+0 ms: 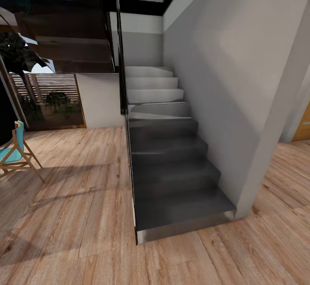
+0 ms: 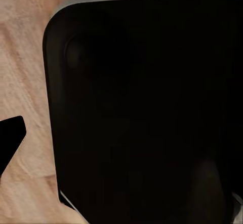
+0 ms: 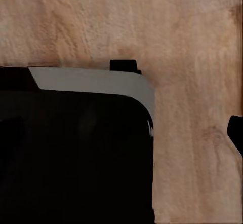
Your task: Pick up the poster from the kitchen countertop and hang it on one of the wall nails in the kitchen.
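1. A dark staircase is rising ahead over the wooden floor, beside a white wall.
2. A turquoise chair is standing at the left.
3. Both wrist views are looking down at the robot's black base; I cannot tell either claw's state.

The turquoise wooden-legged chair is cut off by the head view's left edge. In both wrist views a black rounded-corner body hides much of the pale wood plank floor.
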`<state>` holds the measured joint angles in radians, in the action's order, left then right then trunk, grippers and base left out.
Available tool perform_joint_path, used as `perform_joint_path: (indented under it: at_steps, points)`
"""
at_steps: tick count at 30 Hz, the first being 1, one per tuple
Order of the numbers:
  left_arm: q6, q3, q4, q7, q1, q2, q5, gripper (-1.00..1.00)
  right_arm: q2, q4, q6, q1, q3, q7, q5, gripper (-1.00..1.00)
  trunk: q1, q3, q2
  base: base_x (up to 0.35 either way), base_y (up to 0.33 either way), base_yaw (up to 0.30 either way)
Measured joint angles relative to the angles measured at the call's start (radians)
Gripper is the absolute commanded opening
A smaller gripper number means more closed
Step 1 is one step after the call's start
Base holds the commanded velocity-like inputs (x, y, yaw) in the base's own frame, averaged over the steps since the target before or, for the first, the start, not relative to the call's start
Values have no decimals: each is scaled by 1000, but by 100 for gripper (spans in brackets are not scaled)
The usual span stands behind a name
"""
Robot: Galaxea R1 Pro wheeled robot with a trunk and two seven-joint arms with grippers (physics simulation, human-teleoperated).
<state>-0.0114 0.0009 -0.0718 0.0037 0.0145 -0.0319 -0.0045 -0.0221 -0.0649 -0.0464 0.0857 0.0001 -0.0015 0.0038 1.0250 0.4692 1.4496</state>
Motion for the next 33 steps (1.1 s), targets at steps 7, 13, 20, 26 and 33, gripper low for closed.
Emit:
perform_joint_path:
  at_steps: [7, 13, 20, 26, 33]
  points:
    - [-1, 4, -607, 0, 1, 10, -1, 100, -4, -399, -52, 106, 3, 0, 1, 100, 0, 0, 0, 0, 0, 0]
    - [-3, 5, -563, 0, 1, 28, 0, 100, -7, -401, -53, 113, 3, 0, 2, 100, 0, 0, 0, 0, 0, 0]
    - [-2, 5, -544, 2, 1, 30, 2, 100, -7, -399, -52, 113, 4, 0, 5, 100, 0, 0, 0, 0, 0, 0]
    - [-2, 6, -542, 3, 1, 31, 2, 100, -7, -399, -53, 113, 3, 0, 5, 100, 0, 0, 0, 0, 0, 202]
    - [-2, 31, -542, 3, 1, 31, 2, 100, -3, -399, -53, 113, 3, -2, 6, 100, 0, 0, 0, 0, 0, 285]
